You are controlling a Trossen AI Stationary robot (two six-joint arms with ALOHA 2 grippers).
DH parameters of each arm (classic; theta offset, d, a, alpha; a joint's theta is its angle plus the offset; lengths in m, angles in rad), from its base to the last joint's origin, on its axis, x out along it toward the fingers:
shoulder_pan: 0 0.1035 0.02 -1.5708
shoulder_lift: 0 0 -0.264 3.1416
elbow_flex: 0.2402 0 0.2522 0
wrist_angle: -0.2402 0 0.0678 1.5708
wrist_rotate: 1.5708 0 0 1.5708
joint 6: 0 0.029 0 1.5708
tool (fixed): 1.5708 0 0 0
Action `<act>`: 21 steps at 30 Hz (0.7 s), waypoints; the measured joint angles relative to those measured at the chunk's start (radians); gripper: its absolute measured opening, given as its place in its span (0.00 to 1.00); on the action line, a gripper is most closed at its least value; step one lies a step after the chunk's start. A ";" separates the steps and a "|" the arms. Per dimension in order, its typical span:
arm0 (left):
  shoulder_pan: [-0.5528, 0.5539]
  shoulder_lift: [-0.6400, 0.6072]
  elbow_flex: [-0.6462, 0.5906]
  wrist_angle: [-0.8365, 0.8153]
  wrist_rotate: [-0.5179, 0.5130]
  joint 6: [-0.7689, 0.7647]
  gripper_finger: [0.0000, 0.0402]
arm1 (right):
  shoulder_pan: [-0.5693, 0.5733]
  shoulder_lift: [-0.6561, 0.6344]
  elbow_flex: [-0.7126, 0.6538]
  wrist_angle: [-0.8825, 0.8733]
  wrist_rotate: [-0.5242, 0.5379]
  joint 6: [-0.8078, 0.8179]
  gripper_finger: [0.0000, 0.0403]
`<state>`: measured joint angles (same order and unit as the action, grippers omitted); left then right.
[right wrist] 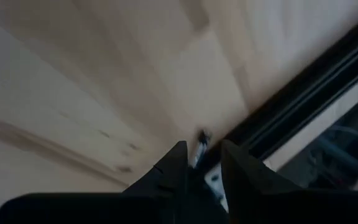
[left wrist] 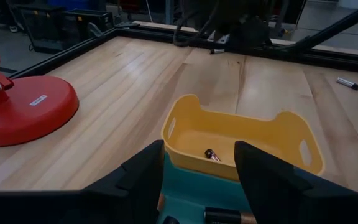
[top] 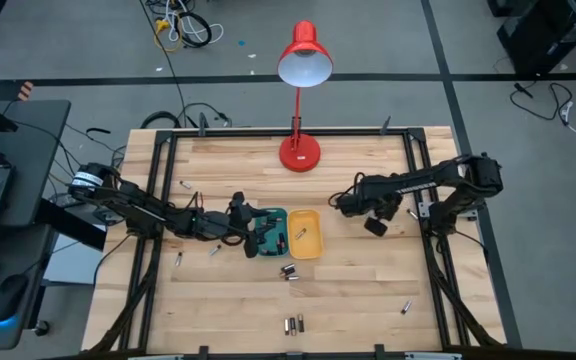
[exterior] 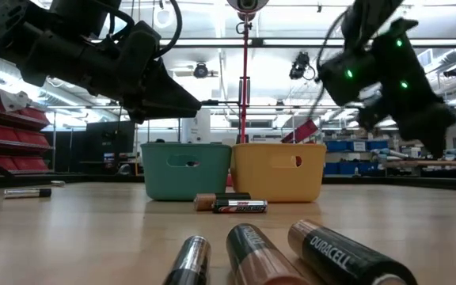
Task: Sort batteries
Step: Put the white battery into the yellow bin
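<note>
A teal tray and a yellow tray stand side by side mid-table. My left gripper hovers open over the teal tray, pointing at the yellow tray. One small battery lies in the yellow tray, and several batteries lie in the teal tray. My right gripper, seen in the high view as the right gripper, hangs right of the trays, tipped down, a narrow gap between its fingers. Beyond it a battery lies by the black frame rail.
Loose batteries lie on the wood: a pair just in front of the trays, more batteries at the near edge, and singles. A red desk lamp stands at the far middle. Black rails frame the table.
</note>
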<state>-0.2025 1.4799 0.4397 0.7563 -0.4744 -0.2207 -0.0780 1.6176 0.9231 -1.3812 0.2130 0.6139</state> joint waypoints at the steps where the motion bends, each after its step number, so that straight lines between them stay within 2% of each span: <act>1: 0.000 0.000 0.000 0.000 0.000 0.000 0.53 | -0.014 0.000 -0.021 -0.005 -0.012 -0.017 0.22; 10: 0.000 0.000 0.000 0.000 0.000 0.008 0.53 | -0.117 0.001 -0.198 0.044 -0.042 -0.177 0.35; 17: 0.000 0.000 0.000 -0.005 -0.003 0.009 0.53 | -0.184 0.001 -0.229 0.113 -0.055 -0.202 0.47; 21: 0.000 0.000 0.000 -0.008 -0.003 0.008 0.53 | -0.211 0.000 -0.229 0.133 -0.075 -0.199 0.50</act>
<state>-0.2024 1.4799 0.4397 0.7486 -0.4774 -0.2124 -0.2890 1.6180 0.6937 -1.2484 0.1385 0.4145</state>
